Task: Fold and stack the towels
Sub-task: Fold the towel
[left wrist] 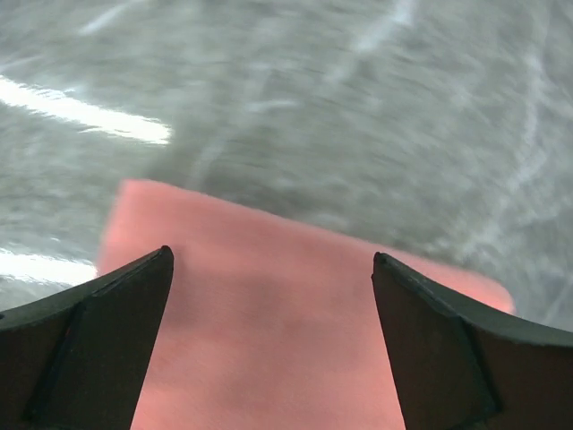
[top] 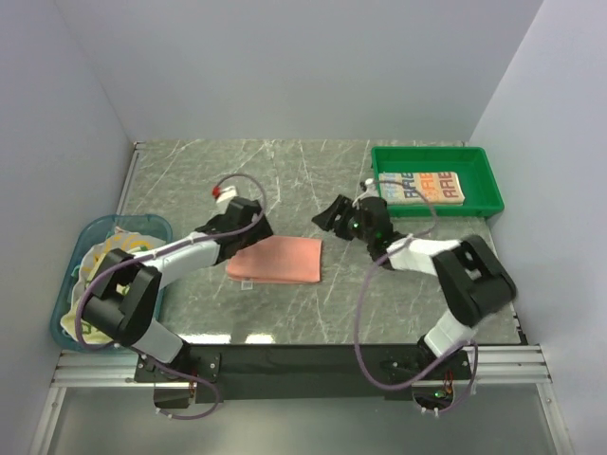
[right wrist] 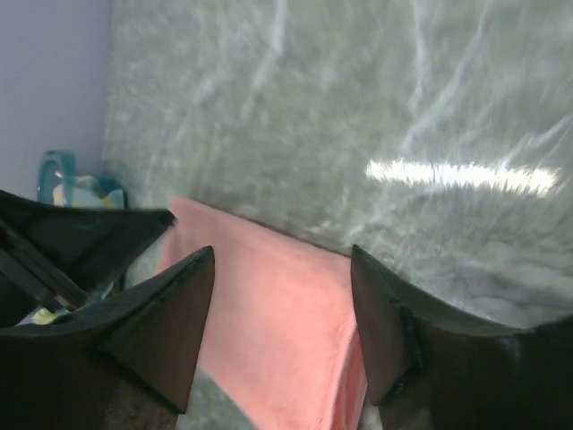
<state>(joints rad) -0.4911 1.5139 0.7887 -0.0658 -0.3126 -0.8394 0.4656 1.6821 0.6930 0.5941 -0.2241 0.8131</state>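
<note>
At lower left, the blue basket (top: 142,220) holds crumpled towels (top: 100,270) not yet folded. Mid-frame, the salmon-pink towel (top: 277,261) lies folded on the worktop (top: 190,171), with the left claw (left wrist: 271,260) and right claw (right wrist: 282,255) spread and empty over it. At upper right, one folded cream towel (top: 422,188) sits in the green tray (top: 432,150).
</note>
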